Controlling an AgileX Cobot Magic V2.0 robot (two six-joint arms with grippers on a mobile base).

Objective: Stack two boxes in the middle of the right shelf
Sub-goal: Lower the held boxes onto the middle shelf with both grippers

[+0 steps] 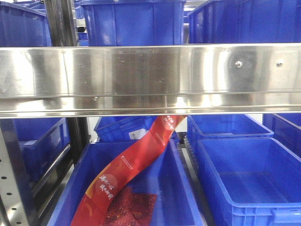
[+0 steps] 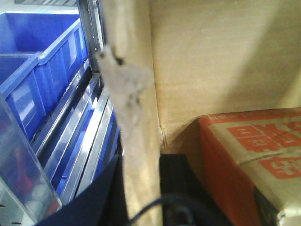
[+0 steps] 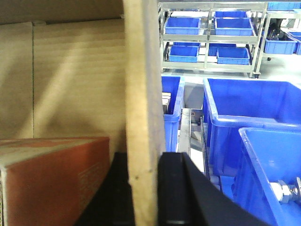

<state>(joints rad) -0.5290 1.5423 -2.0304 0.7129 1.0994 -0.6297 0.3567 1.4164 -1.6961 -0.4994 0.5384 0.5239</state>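
Two black fingers of my left gripper (image 2: 141,188) are shut on the upright side wall of a brown cardboard box (image 2: 211,61), whose torn edge carries a scrap of tape (image 2: 124,80). My right gripper (image 3: 143,188) is likewise shut on an upright wall of a brown cardboard box (image 3: 75,80). Inside the walls lies an orange-printed carton (image 2: 254,150), which in the right wrist view is the carton (image 3: 51,179) at lower left. The shelf (image 1: 150,77) fills the front view as a shiny steel lip. No box and no gripper shows in that view.
Blue bins (image 1: 131,21) stand on the shelf above the lip, and more blue bins (image 1: 249,183) sit below it. A red banner (image 1: 127,174) trails into one lower bin. Steel rails (image 2: 89,136) and blue bins (image 3: 249,108) flank the held walls.
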